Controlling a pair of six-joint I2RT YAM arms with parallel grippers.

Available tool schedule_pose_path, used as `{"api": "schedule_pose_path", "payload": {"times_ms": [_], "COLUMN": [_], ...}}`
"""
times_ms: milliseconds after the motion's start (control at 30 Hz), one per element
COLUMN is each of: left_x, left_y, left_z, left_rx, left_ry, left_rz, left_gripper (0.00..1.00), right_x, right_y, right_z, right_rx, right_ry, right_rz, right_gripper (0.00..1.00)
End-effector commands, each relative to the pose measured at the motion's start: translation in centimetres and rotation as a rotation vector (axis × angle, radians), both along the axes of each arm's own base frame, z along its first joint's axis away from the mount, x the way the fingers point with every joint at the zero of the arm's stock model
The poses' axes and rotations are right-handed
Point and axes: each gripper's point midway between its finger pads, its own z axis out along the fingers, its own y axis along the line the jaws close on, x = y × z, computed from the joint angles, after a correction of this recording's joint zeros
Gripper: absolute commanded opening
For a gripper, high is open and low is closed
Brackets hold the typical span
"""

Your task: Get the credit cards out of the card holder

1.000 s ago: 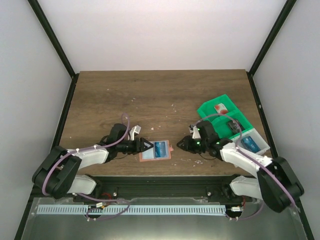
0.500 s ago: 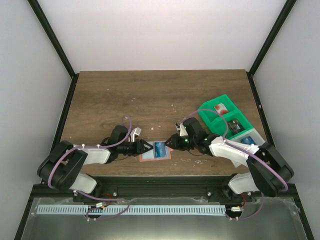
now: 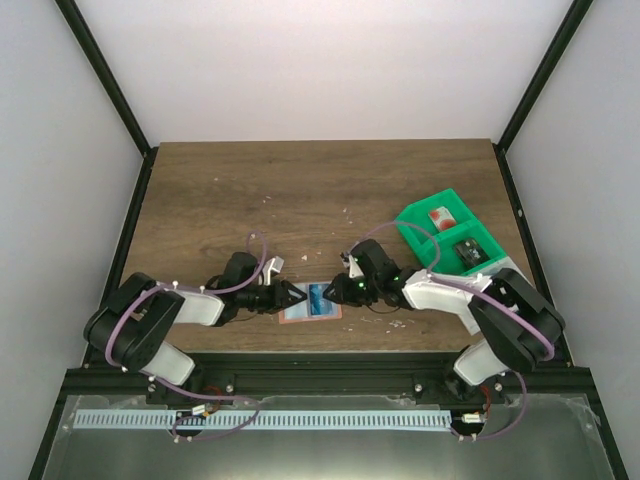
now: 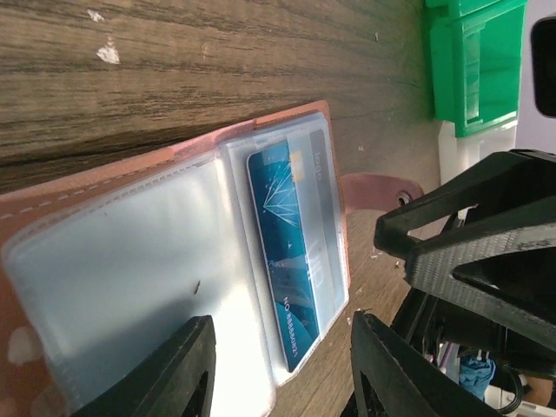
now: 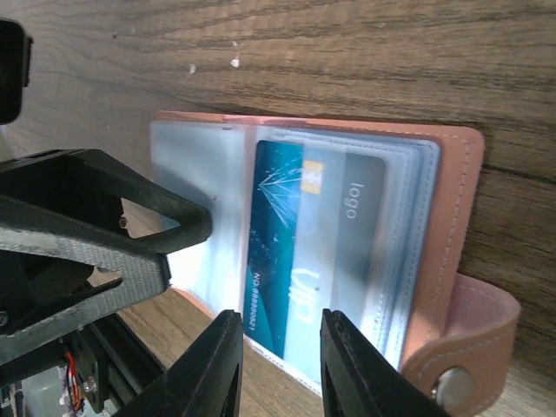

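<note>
Two arms meet low over the table (image 3: 300,190), well left of the green tray (image 3: 415,218). Between them the holder (image 5: 452,217) lies open and flat, lining upward. The left gripper (image 4: 280,347) has its jaws spread over the holder's clear flap. The right gripper (image 5: 280,330) has its jaws narrowly apart above the opposite edge; whether they touch it is hard to tell. A blue card (image 5: 274,234) sits in the sleeve there. A red-and-white card (image 3: 440,216) and a dark card (image 3: 470,252) lie in separate tray compartments.
</note>
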Motion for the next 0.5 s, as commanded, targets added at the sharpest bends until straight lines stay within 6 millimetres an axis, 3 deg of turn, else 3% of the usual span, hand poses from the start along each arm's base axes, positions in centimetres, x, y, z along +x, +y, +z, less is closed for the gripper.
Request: {"api": "schedule_pose_path", "payload": {"times_ms": [0,467], "left_x": [-0.2,-0.3], "left_y": [-0.3,-1.4], "left_z": [0.1,0.7], "left_rx": [-0.017,-0.042], "left_ry": [-0.012,-0.011], "left_rz": [-0.014,-0.049], "left_gripper": [0.45,0.40], "right_x": [1.1,0.5], "right_y": [0.9,0.6], "right_z": [0.6,-2.4], "right_rx": [0.001,-0.040], "right_ry": [-0.041,0.023], "right_rz": [-0.010,0.000], "right_gripper": [0.26,0.24]}}
